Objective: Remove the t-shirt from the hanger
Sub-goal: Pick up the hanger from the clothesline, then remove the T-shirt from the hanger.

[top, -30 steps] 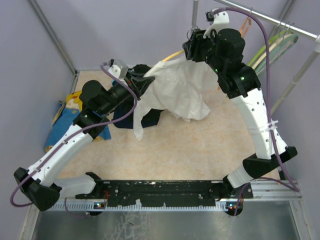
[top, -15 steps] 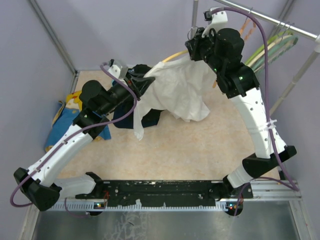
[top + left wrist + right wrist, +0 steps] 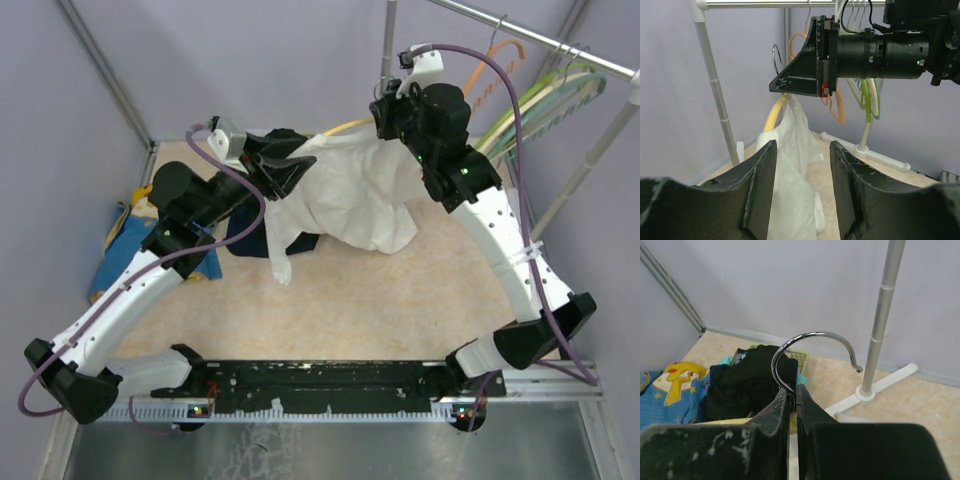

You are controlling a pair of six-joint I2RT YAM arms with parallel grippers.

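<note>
Upper right, the right tool (image 3: 792,396) has just clamped the hanger hook (image 3: 812,335); the left tool (image 3: 802,165) has opened beside the t-shirt (image 3: 350,200), likely to regrip.

We log the top external camera high above and behind both bases, facing down and forward, far enough back to take in the left arm (image 3: 150,270), the right arm (image 3: 500,230), the table (image 3: 380,290) and the clothes rail (image 3: 540,40). The left wrist camera sits low and close behind the left gripper (image 3: 801,150), facing across at the right gripper (image 3: 782,87) and the rail, both shared with the overhead view. The right wrist camera looks closely down past the hanger hook (image 3: 815,333) toward the clothes pile (image 3: 750,380), also seen from overhead.
</note>
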